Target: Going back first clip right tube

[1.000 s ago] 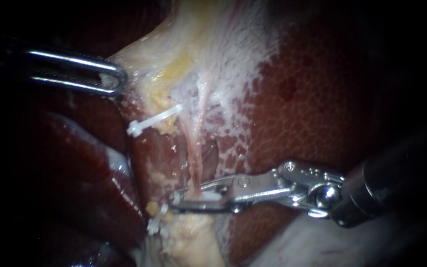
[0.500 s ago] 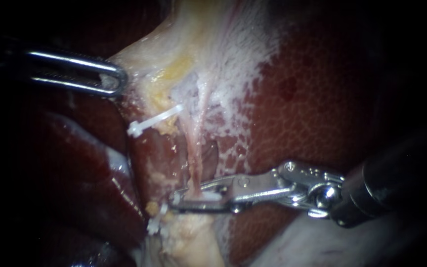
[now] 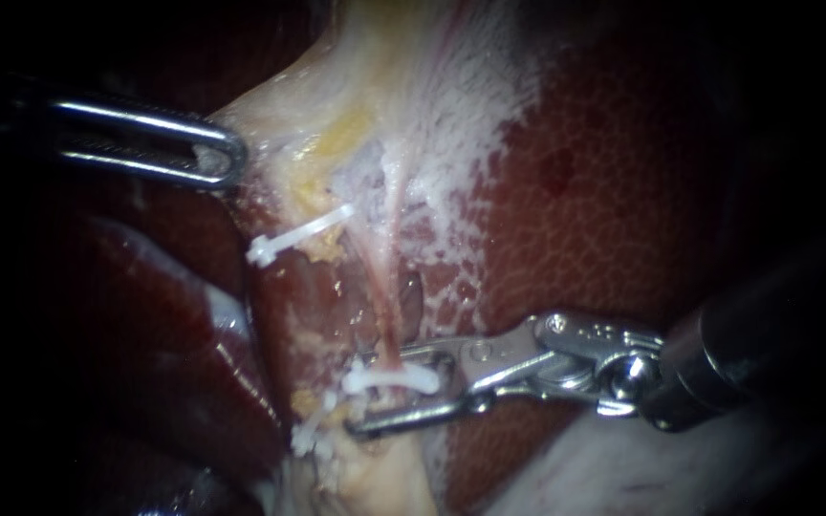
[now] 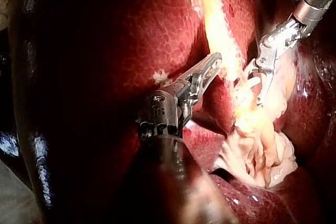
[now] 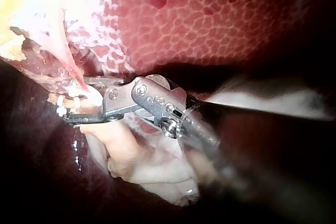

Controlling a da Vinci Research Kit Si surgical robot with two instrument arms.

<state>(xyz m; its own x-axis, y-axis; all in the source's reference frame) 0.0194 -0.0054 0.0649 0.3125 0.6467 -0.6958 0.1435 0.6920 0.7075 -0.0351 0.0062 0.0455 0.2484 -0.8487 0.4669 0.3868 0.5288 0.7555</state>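
Pale tissue [image 3: 246, 129] is held tight, far left, by the shut jaws of the left instrument [image 3: 222, 161], likely so things are kept stretched, and the white clip [image 3: 389, 379] is seen on the right tube [image 3: 387, 320], between the wide-open, empty jaws of the right instrument [image 3: 358, 395].

White clip [image 3: 389, 379], mottled red liver [image 3: 604, 220]
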